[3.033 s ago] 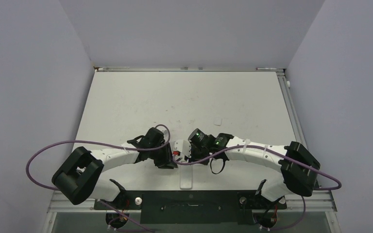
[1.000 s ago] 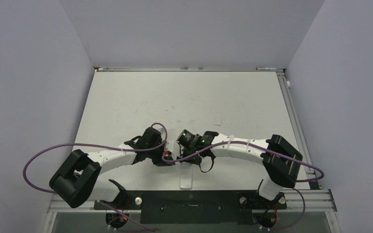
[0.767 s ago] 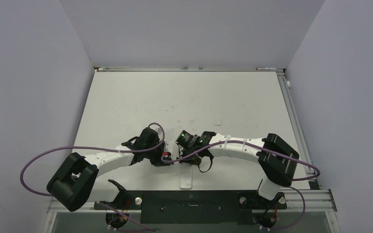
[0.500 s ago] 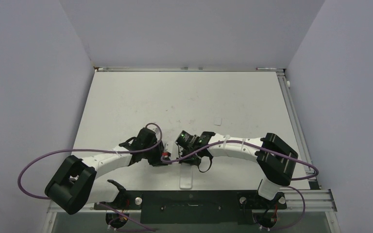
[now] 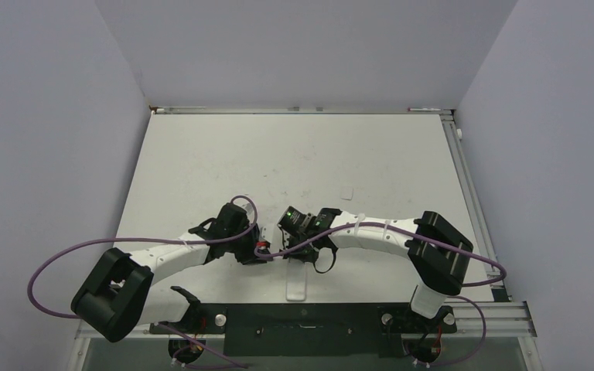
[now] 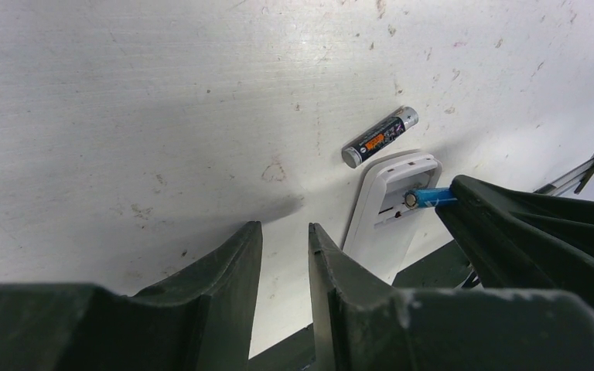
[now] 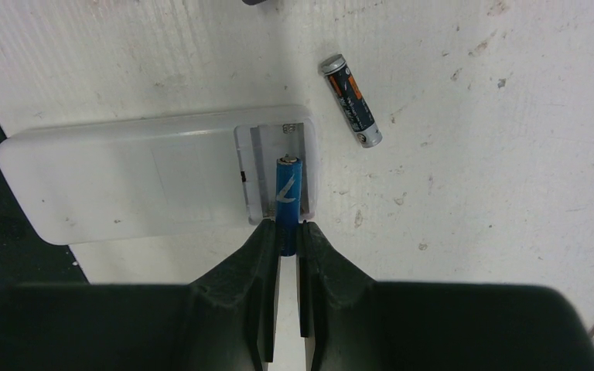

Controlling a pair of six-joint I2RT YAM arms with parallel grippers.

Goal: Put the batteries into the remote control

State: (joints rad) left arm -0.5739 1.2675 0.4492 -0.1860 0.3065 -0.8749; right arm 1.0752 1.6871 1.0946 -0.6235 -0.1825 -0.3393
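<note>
Right gripper [image 7: 288,241] pinches blue battery [image 7: 287,189] at the open bay of the remote control [image 7: 139,185], apparently unseated; dark battery [image 7: 351,100] loose just beside; left gripper [image 6: 285,241] narrowly parted, empty.

text check: nothing's really reading clearly | dark battery [image 7: 351,100]: orange-and-white print is showing, too blurry to read | blue battery [image 7: 288,193]: white squiggle's showing, no clear letter

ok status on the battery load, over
Right fingers shut on blue battery, its tip at the open bay of the remote. Left fingers slightly apart, empty. Dark battery loose on table beside remote. Nothing blocking.
</note>
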